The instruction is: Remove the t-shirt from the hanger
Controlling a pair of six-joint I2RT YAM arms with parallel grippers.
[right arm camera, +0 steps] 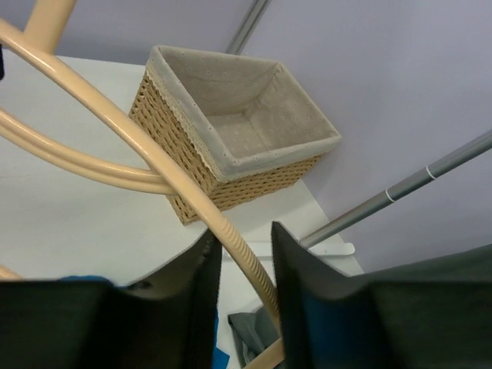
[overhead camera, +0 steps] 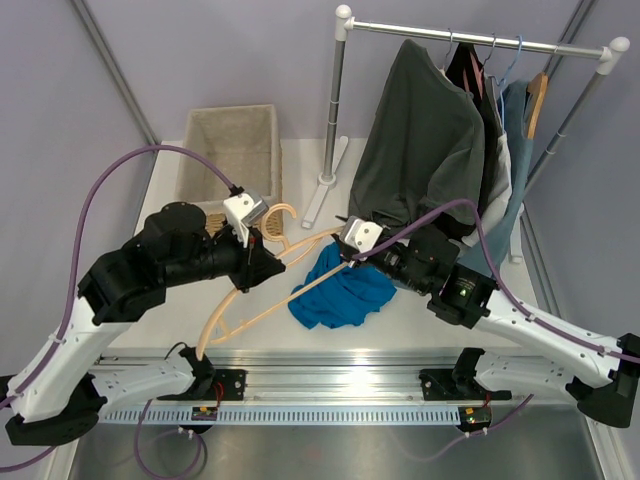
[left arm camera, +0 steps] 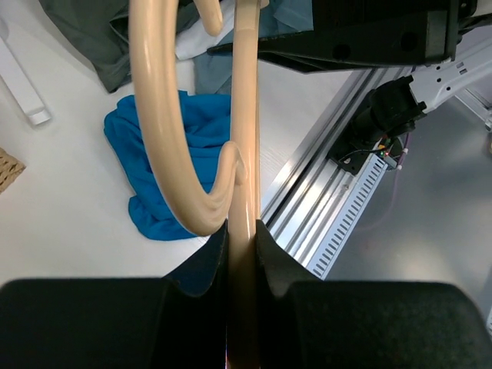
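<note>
The blue t-shirt (overhead camera: pixel 340 290) lies crumpled on the white table, off the beige hanger (overhead camera: pixel 255 305); it also shows in the left wrist view (left arm camera: pixel 165 150). My left gripper (overhead camera: pixel 268 268) is shut on the hanger's curved shoulder arm, just below the hook (left arm camera: pixel 165 131), and holds the hanger above the table. My right gripper (overhead camera: pixel 347 262) is at the hanger's far end, above the t-shirt. Its jaws stand apart, and the ribbed arm of the hanger (right arm camera: pixel 231 238) passes between them (right arm camera: pixel 244 257) without being clamped.
A wicker basket (overhead camera: pixel 230 150) with a cloth lining stands at the back left, also in the right wrist view (right arm camera: pixel 238 131). A clothes rail (overhead camera: pixel 480 40) with dark garments (overhead camera: pixel 420 150) stands at the back right. A metal rail (overhead camera: pixel 330 380) runs along the near edge.
</note>
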